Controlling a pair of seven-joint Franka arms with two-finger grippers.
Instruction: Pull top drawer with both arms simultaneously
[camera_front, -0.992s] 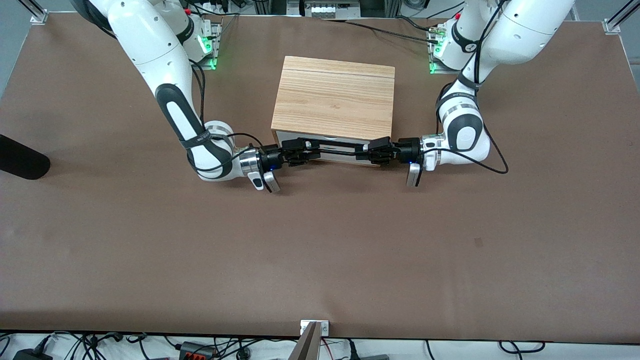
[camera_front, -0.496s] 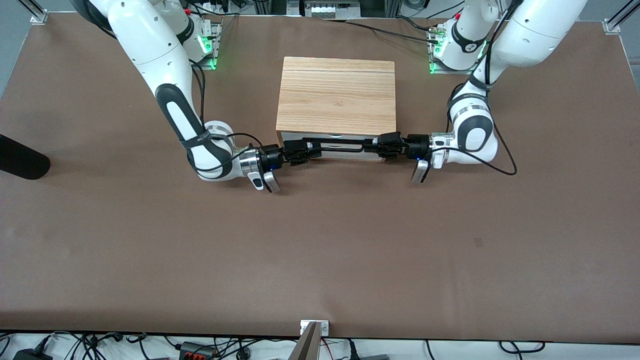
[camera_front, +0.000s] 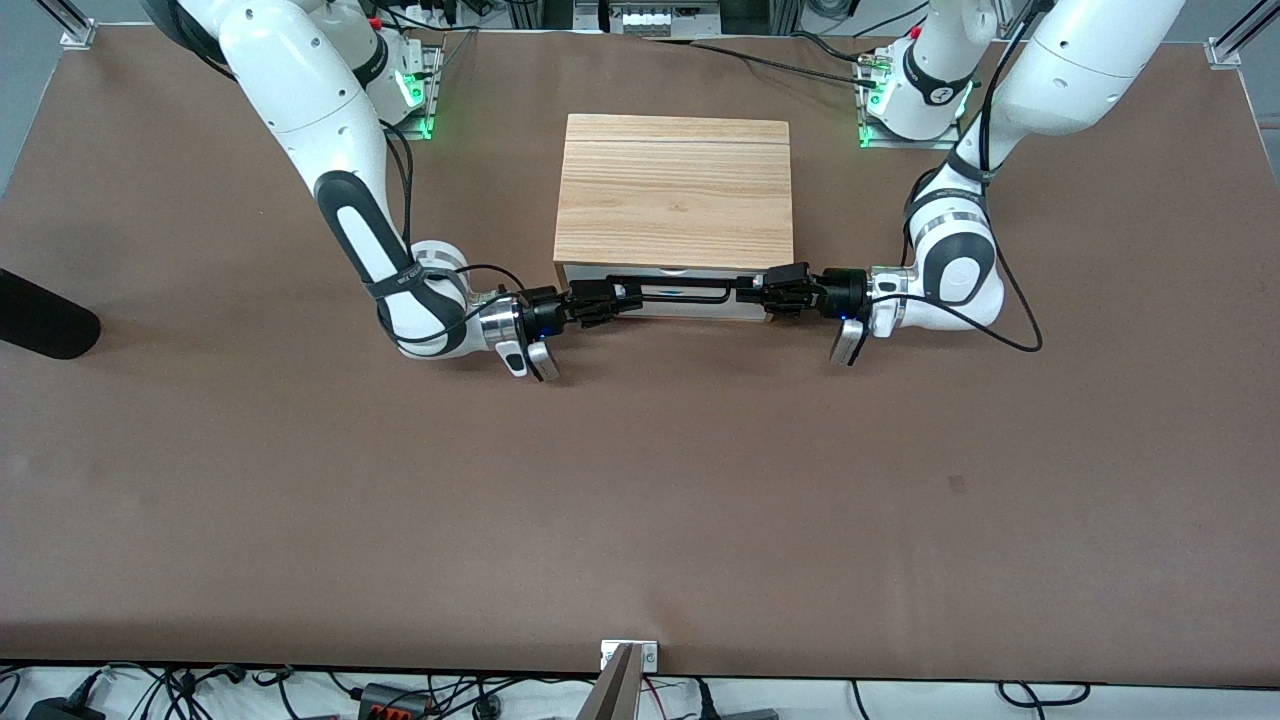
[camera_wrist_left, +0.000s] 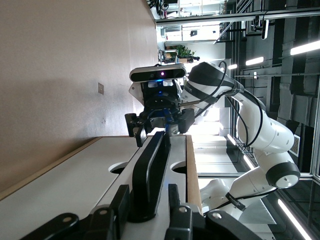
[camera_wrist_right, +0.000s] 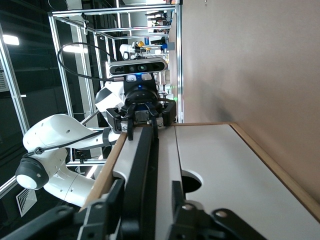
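Black handle (camera_front: 680, 291) sits between both claws' fingers (camera_wrist_left: 120, 205) up close.

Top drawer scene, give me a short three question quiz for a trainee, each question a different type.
1. True or false: the left gripper is at the end of the long black bar handle that lies toward the right arm's end of the table.
2. Multiple choice: the right gripper is at A) the light-wood cabinet box's grained top, B) the handle, C) the bare brown table.
3. Short answer: in the front view, does any light-wood inside of the wide white-fronted top drawer show?

Key: 1 false; 2 B; 3 no.
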